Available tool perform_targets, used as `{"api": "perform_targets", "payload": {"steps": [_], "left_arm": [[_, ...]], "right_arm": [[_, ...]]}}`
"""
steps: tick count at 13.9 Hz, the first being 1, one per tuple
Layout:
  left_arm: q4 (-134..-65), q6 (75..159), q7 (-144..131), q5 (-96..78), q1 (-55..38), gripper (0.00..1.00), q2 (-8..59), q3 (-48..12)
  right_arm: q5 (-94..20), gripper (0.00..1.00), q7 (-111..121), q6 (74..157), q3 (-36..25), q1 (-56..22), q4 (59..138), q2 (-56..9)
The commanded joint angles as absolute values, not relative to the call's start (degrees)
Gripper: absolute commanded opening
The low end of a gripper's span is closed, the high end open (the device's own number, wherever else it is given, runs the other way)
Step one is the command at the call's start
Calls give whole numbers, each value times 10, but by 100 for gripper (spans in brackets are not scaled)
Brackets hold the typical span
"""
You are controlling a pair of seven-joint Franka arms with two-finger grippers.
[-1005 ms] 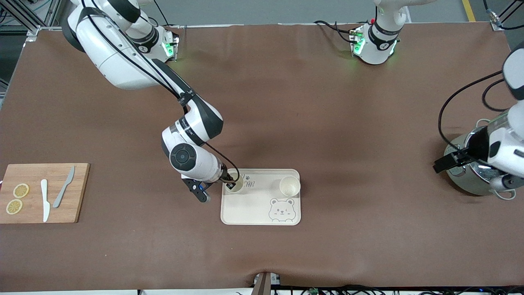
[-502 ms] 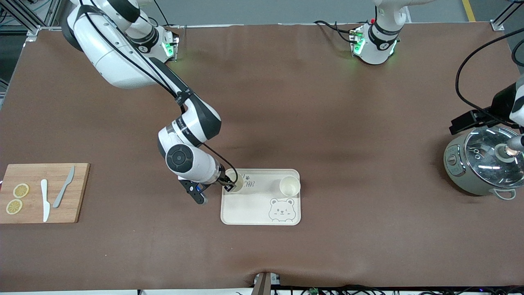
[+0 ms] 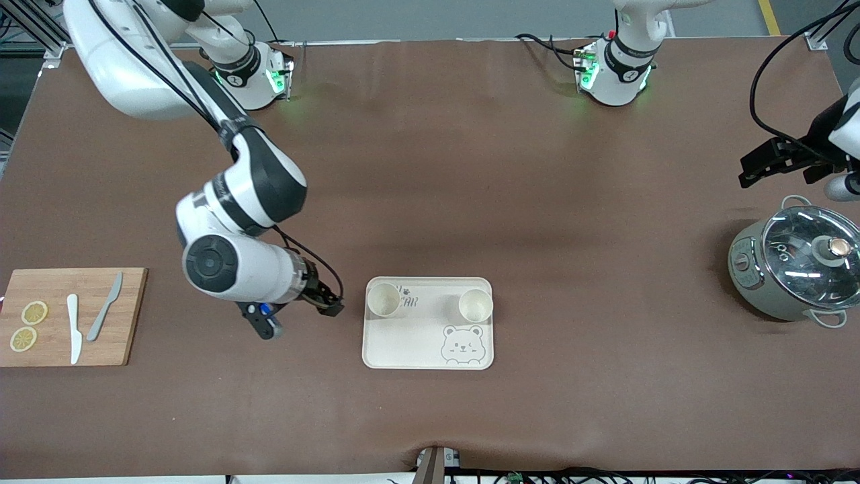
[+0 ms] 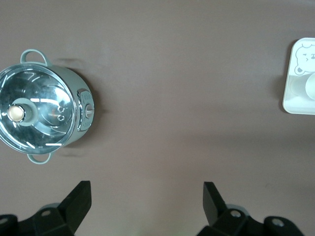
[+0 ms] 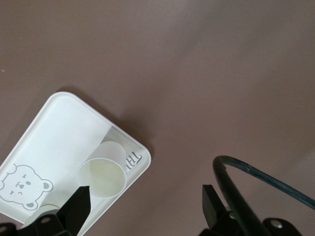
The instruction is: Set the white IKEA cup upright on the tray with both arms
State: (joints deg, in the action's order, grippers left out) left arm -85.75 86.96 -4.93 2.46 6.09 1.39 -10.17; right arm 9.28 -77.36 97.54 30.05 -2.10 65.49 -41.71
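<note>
Right gripper [image 3: 330,306] open beside rounded tray [image 3: 410,349]

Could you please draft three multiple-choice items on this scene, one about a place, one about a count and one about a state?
1. Where does the pot stand?
A. on the tray
B. at the left arm's end of the table
C. on the cutting board

2. How many cups stand on the tray?
A. one
B. two
C. three

3. How is the right hand?
A. open, holding nothing
B. shut on a cup
C. shut on a knife

Answers:
1 B, the pot sits on the brown cloth under the left hand, far from the tray.
2 B, one cup and a second cup stand upright on it.
3 A, its fingers stand apart beside the tray.
</note>
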Motion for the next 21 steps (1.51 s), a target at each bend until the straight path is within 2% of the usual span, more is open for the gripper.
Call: {"api": "perform_targets", "payload": {"steps": [1, 6, 8, 10, 12, 15, 21], "left_arm": [[-911, 893, -13, 22, 67, 100, -30, -100], [-905, 872, -11, -3, 76, 100, -37, -102], [-893, 863, -11, -3, 76, 100, -36, -101], [-884, 859, -11, -3, 75, 100, -37, -102], [-875, 851, -11, -3, 76, 100, -37, -102], [-875, 847, -11, -2, 76, 100, -48, -100], [-875, 847, -12, -2, 76, 100, -56, -100]], "right_arm": [[104, 100, -726, 934, 272, -18, 688, -342], [95, 100, -498, 801, 197, -18, 693, -251], [65, 100, -382, 766, 139, -21, 707, -213], [11, 100, -249, 748, 44, -33, 722, -168], [3, 100, -140, 745, -30, -62, 739, -126], [1, 100, -106, 770, -87, -64, 775, -77], [-26, 100, -22, 820, -112, -76, 834, -34]]}}
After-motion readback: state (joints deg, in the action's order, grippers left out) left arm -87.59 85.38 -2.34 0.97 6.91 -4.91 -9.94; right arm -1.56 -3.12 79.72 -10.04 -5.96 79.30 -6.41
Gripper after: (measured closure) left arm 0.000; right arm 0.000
